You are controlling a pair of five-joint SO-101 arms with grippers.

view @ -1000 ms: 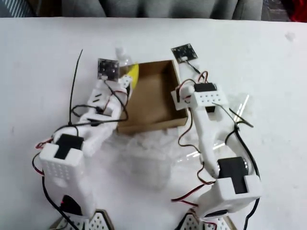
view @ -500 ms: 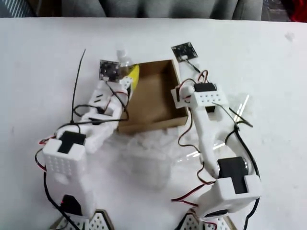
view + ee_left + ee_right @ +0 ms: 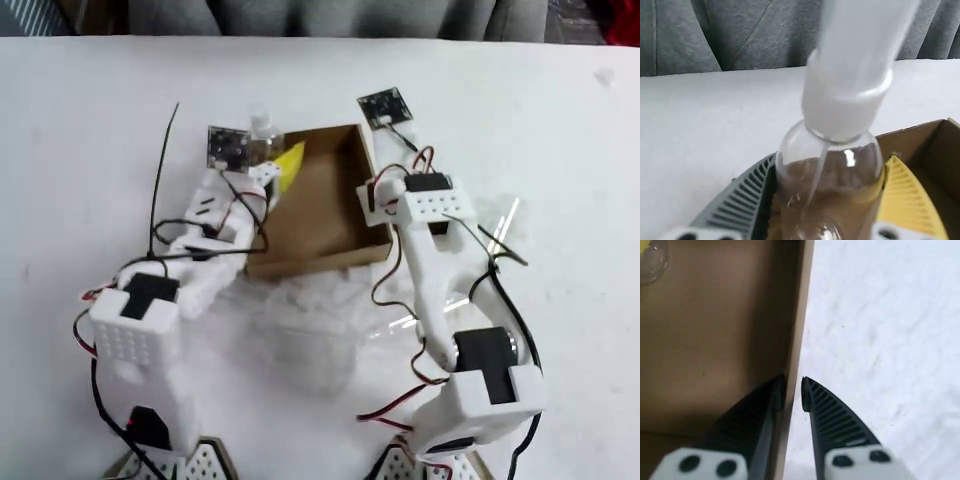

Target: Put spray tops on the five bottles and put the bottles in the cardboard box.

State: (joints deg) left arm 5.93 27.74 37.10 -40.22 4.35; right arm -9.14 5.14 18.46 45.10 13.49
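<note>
BOTTLE IN THE BOX: Your left gripper [image 3: 832, 200] has let go of a clear bottle [image 3: 827, 175] between its grey and yellow jaws, which are open. The white spray top [image 3: 847, 95] is already seated on the neck. In the high view the bottle stands in the far left corner of the cardboard box [image 3: 330, 220]. Your right gripper [image 3: 792, 387] pinches the wall on the other side, one finger inside and one outside, nearly closed on the card.

The step in hand looks to be the retreat from the bottle. Draw the left gripper away from the bottle. Hold the right grip firm so the box does not slide on the white table [image 3: 520, 110].
</note>
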